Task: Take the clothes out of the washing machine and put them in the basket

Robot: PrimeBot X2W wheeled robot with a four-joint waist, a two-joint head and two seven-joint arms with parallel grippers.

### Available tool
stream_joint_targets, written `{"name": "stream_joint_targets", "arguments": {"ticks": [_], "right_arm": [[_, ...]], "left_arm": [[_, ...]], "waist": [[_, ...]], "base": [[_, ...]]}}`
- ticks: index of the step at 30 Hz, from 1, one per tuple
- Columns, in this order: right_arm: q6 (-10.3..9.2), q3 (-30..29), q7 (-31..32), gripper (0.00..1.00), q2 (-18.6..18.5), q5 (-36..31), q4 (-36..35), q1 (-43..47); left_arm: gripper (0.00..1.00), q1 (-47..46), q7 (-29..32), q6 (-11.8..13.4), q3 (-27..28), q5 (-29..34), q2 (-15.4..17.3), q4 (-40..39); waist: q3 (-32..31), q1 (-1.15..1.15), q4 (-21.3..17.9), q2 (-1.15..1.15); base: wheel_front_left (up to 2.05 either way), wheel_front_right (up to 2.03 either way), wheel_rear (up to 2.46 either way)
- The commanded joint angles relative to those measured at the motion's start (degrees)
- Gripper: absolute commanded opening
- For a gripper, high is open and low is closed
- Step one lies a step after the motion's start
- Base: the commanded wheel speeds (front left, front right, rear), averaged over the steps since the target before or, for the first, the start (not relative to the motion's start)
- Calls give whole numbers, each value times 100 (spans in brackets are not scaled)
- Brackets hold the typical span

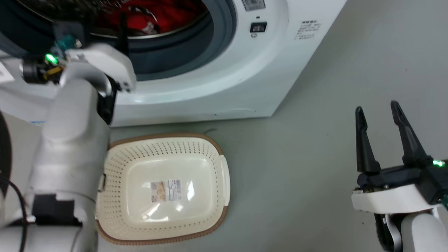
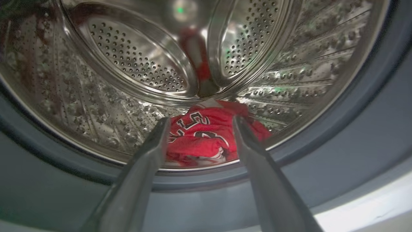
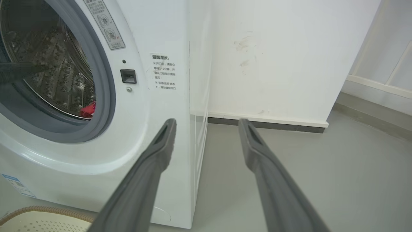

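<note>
Your left pincer (image 2: pixel 201 118) is open wide and holds nothing. It points into the round hole of the big white washing machine (image 1: pixel 245 80). Straight ahead and a bit lower, the bright red jersey clothes (image 2: pixel 202 141) lie in a heap on the bottom of the shiny steel drum (image 2: pixel 138 64), not touched yet. This arm is nearer, so I think you reach forward and down. Your right pincer (image 1: pixel 377 106) is open and empty too, well apart over the grey floor (image 1: pixel 297 157). The low cream plastic basket (image 1: pixel 120 168) sits empty just before the machine.
</note>
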Motion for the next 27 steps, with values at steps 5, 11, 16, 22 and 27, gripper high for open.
{"name": "stream_joint_targets", "arguments": {"ticks": [5,11,16,22,27], "right_arm": [[-4,85,-14,100,11,170,-104,-431],[-4,167,-14,100,12,372,-198,-763],[-4,218,-14,100,12,552,-270,-897],[-4,332,-14,100,12,666,-348,-929],[-4,363,-14,100,12,713,-368,-936]], "left_arm": [[100,-991,356,-102,-69,-2,295,626],[100,-1879,744,-157,-231,109,630,1134],[100,-2501,1187,-188,-361,187,850,1459],[100,-3023,1756,-204,-474,215,1006,1685],[100,-3224,2157,-211,-531,204,1056,1777]], "waist": [[936,-1,-425,0],[1514,-1,-702,0],[1860,-1,-874,0],[2140,-1,-1020,0],[2247,-1,-1065,0]], "base": [[0,0,0],[0,0,0],[0,0,0],[0,0,0],[0,0,0]]}}
